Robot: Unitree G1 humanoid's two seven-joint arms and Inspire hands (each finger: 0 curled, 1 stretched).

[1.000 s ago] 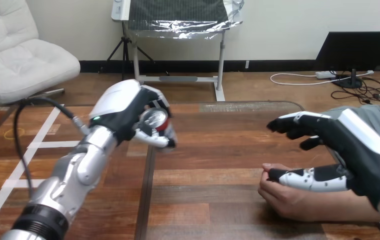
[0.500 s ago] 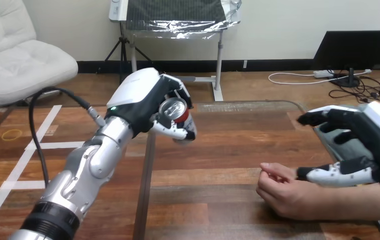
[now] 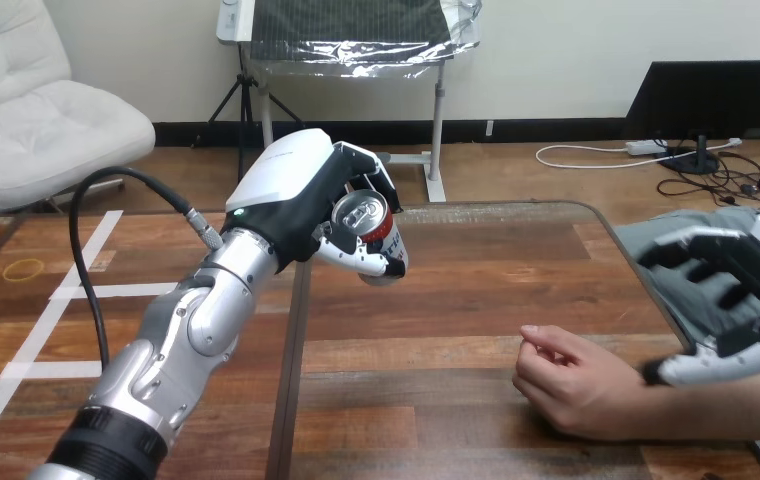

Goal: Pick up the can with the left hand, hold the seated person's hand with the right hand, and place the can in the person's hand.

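While the left hand (image 3: 301,200) has the can (image 3: 374,228) clamped, the right hand (image 3: 751,290) is wrapped round nothing.

Left side: the left arm (image 3: 191,330) comes up from the lower left corner and ends centre-left, in the upper half of the frame. Its fingers (image 3: 368,172) curl over the can's far side and its thumb (image 3: 351,258) hooks underneath. Firm wrap, can fully in the hand.

Can: a drinks can with a silver lid and pull tab and a white body with a red band near the top. It is tilted, with the lid turned toward the camera and the base pointing down and right. It is held clear above the wooden table (image 3: 436,300), not touching it.

Person's hand (image 3: 571,385): lower right of centre, resting on the table, fingers loosely curled, thumb side up. The person's forearm (image 3: 716,410) runs off to the lower right edge. The can sits up and to the left of this hand, well apart from it.

Right side: the right hand is at the right edge, mid-height, palm facing left. Its fingers are spread and half bent, with a wide gap between them and the thumb. The right thumb (image 3: 716,367) points left just over the person's forearm, behind the wrist. I cannot tell whether it touches. The fingers stand above the forearm, apart from it, so no grasp on the person's hand or wrist.
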